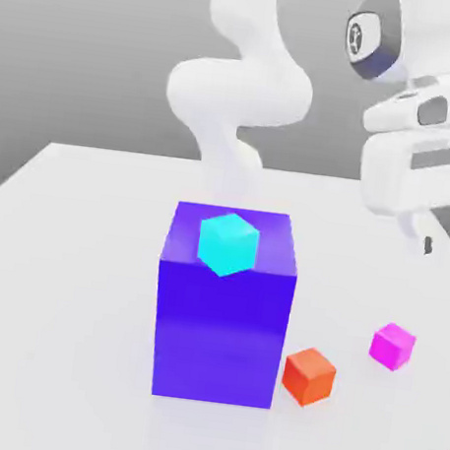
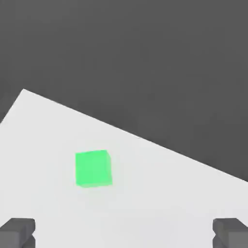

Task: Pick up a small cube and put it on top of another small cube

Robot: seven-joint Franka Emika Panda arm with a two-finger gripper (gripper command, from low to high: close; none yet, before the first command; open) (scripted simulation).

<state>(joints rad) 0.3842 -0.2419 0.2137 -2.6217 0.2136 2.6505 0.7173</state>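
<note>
I'm seeing my claw (image 2: 124, 232) hanging released, fingers (image 2: 17, 231) spread wide above a green cube (image 2: 93, 168). The small cube (image 1: 393, 346) is sitting on the table (image 1: 64, 279), near the orange cube (image 1: 309, 375).

No readable text, number, label or brand stands on anything here. The only mark is a small round dark emblem (image 1: 357, 35) on the grey cap of the arm's joint, above the claw; the sign inside it is too small to make out.
</note>
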